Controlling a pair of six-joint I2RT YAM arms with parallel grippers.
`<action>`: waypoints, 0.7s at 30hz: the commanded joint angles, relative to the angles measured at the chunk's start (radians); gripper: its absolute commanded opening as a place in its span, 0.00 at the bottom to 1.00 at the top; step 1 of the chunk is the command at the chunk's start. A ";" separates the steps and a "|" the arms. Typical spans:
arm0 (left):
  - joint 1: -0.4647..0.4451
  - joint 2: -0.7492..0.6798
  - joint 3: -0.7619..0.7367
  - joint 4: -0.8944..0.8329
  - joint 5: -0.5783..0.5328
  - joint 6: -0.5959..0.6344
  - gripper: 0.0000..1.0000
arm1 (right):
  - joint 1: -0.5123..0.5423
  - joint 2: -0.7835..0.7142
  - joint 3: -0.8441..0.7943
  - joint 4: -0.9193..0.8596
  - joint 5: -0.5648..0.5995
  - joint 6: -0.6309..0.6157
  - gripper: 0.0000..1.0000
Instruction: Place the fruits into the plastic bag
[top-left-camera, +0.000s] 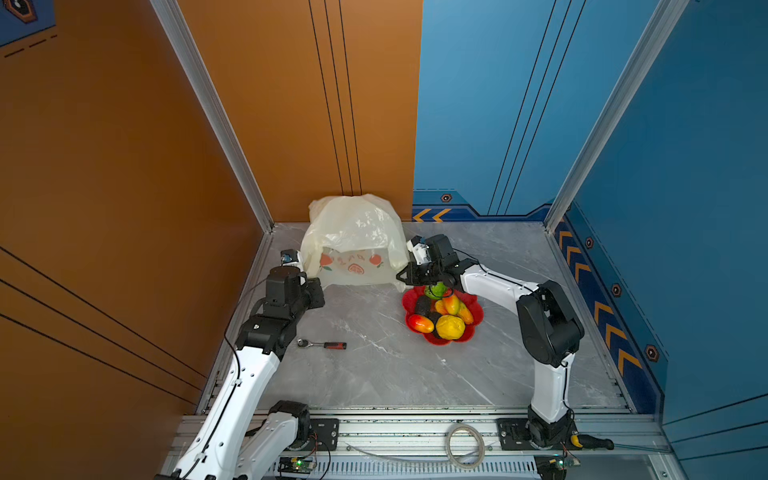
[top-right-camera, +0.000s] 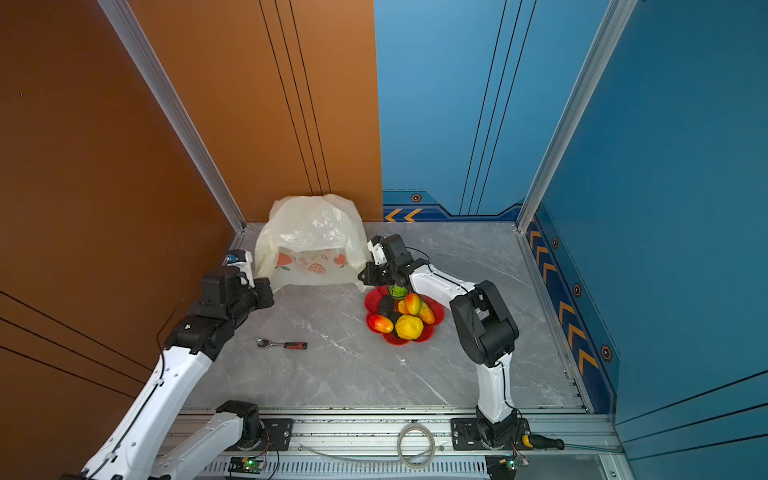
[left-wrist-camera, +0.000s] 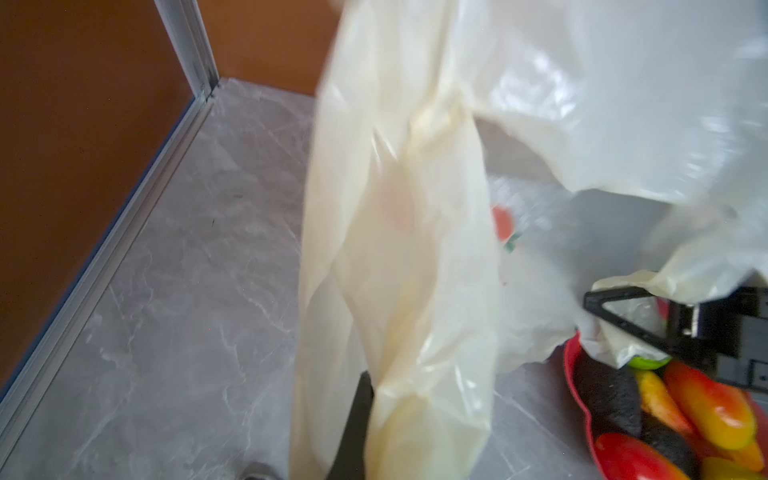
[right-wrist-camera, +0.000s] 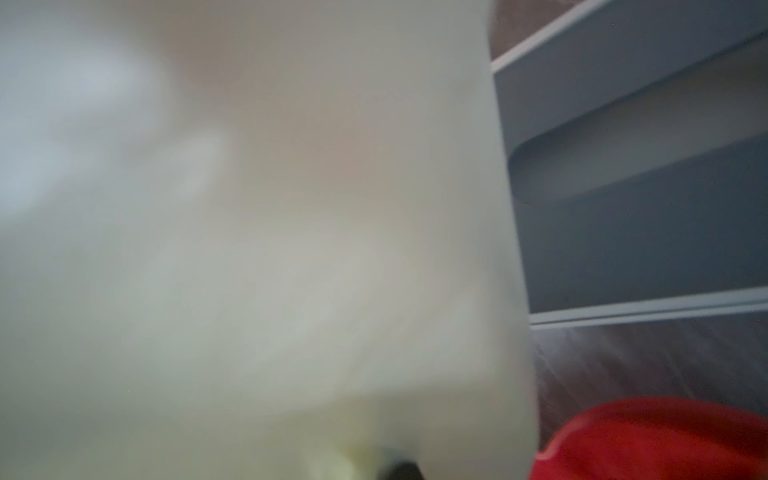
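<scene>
A: Grippers first pls. What are they doing?

B: The left gripper (top-left-camera: 311, 278) has its jaws pinched together on the plastic bag (top-left-camera: 353, 232), at the bag's lower left edge. In the left wrist view the cream film runs down past one dark finger (left-wrist-camera: 355, 424). The right gripper (top-left-camera: 400, 277) is likewise clamped on the bag, at the lower right edge, w/ film bunched at its tips.

A: And the bag itself?

B: It's puffed up & spread btwn the two grippers, at the back left of the grey marble table (top-left-camera: 374, 374), close to the orange wall. It's translucent & crinkly, w/ orange fruit prints facing the camera. The right wrist view is mostly blurred cream film.

A: Where are the fruits?

B: The fruits (top-left-camera: 446, 316) are piled in a red dish (top-left-camera: 441, 341), flower-shaped, just right of the bag & below the right gripper's wrist. The green fruit (top-left-camera: 437, 289) is at the back of the pile, partly hidden by that gripper. The yellow fruit (top-left-camera: 450, 327) is at the front, w/ red-orange & dark ones around it. The bag's right corner hangs over the dish's far end.

A: Anything else?

B: A ratchet wrench (top-left-camera: 322, 344) w/ a red-black handle lies on the table in front of the bag, apart from the dish.
</scene>
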 joint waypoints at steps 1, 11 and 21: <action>0.007 0.018 0.010 0.006 0.058 -0.014 0.00 | 0.014 -0.071 0.120 0.036 -0.032 0.012 0.00; 0.009 0.023 0.000 -0.055 0.100 -0.050 0.00 | 0.003 -0.011 0.190 -0.028 -0.035 0.049 0.00; 0.010 0.075 0.187 -0.160 0.095 -0.035 0.00 | -0.001 -0.035 0.280 -0.089 -0.020 0.050 0.00</action>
